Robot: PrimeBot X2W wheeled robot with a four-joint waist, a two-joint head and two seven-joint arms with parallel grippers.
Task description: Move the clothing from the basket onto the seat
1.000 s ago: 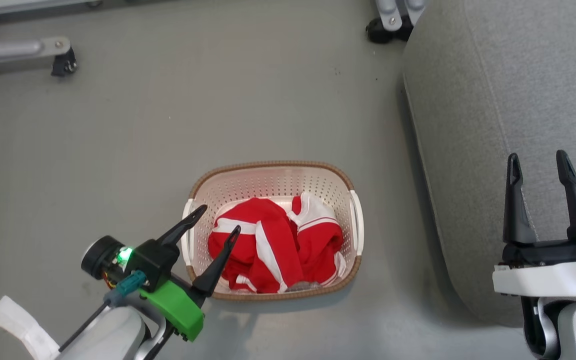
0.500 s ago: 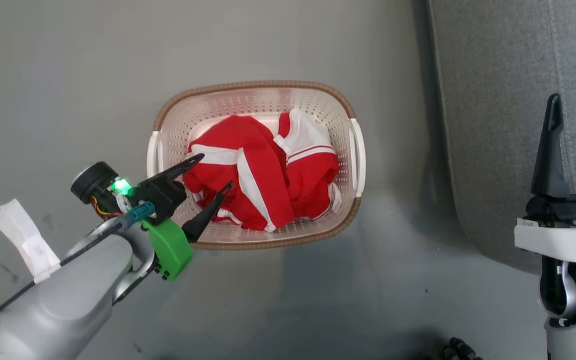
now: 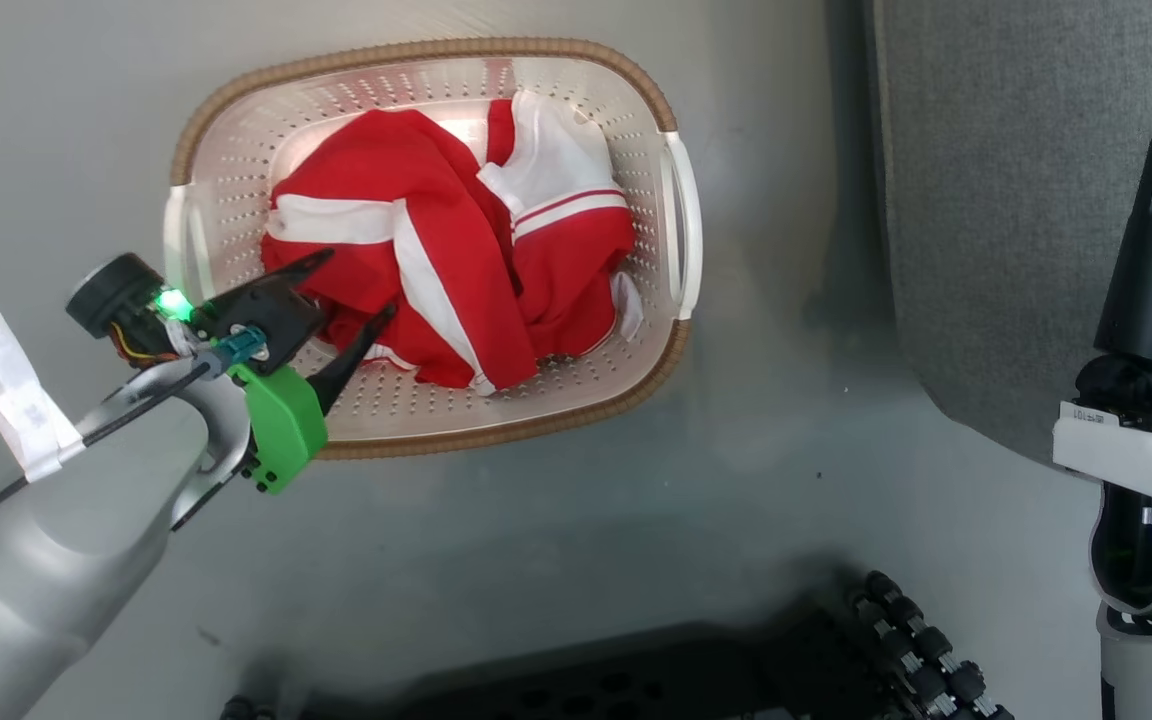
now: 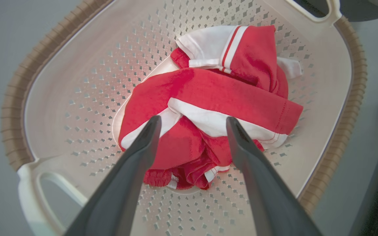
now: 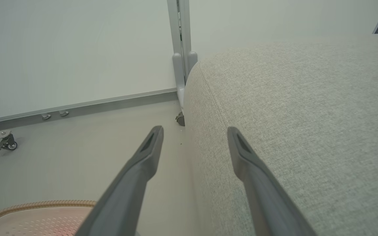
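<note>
The left gripper (image 3: 358, 282) hangs over the left end of the basket (image 3: 426, 48), fingers spread wide and gripping nothing. Their tips point at the near edge of the clothing (image 3: 436, 250), though I cannot tell whether they touch the fabric. The basket stands on the grey floor (image 3: 756, 400), with the clothing bunched in its middle: red folds with white bands, and a white, red-striped piece behind. Right of it is the seat (image 3: 1016, 200). The right gripper (image 5: 195, 129) hovers at the seat's edge, its fingers wide too and empty.
</note>
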